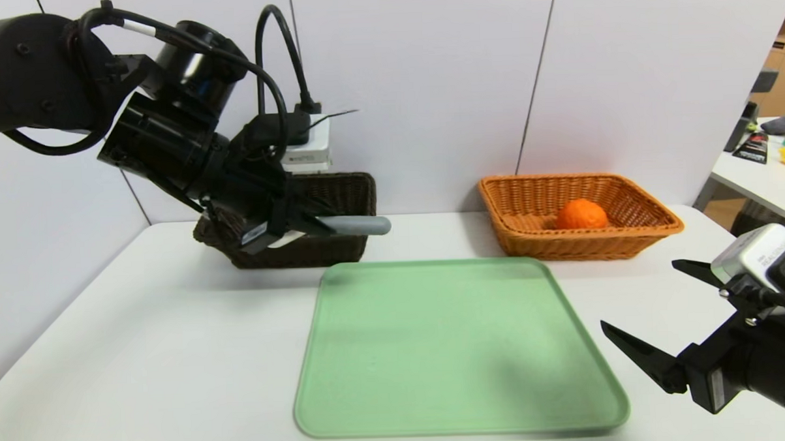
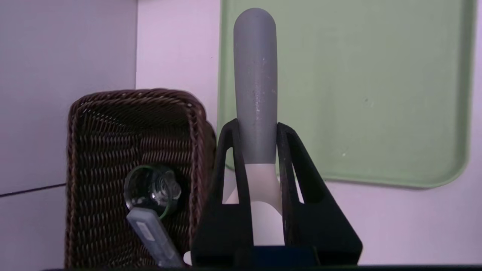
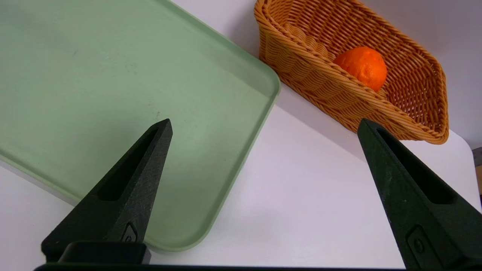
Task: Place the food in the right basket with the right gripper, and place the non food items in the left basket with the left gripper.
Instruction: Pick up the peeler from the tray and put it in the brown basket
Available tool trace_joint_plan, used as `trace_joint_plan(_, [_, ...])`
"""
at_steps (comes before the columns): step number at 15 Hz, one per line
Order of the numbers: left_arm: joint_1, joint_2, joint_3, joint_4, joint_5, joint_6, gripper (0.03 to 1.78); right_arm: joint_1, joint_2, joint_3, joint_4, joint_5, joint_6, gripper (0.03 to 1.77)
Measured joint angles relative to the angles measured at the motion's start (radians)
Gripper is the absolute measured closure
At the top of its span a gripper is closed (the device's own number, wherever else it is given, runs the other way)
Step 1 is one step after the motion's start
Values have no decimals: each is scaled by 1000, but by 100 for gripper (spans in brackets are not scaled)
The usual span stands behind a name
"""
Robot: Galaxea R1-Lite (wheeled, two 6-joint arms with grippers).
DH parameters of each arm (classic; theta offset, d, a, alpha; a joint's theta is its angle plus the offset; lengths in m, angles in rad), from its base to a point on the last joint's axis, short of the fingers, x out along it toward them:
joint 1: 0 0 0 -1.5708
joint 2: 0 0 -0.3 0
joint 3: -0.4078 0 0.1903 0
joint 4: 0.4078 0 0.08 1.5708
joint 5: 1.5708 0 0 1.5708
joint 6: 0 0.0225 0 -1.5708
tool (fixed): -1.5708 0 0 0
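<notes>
My left gripper is clamped on the grey handle of the peeler, held up at the dark basket, far left. Glass dish and grey bar in that basket. My right gripper, near right, fingers wide apart, holding nothing. Orange in the tan basket, far right. Green tray between my grippers, bare.

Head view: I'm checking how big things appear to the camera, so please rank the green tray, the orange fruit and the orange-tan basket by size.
1. Green tray
2. Orange-tan basket
3. Orange fruit
</notes>
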Motion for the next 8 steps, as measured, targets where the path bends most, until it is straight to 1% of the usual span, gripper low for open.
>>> trace_joint_plan(3, [37,41,-99,70,1,29,156,0,0,5,0,-2,0,11])
trace_joint_plan(5, [61,63,-129,72,6,66,156,0,0,9,0,-2,0,11])
trace_joint_plan(8, [93,87,-140,53,9,84,156,0,0,11,0,-2,0,11])
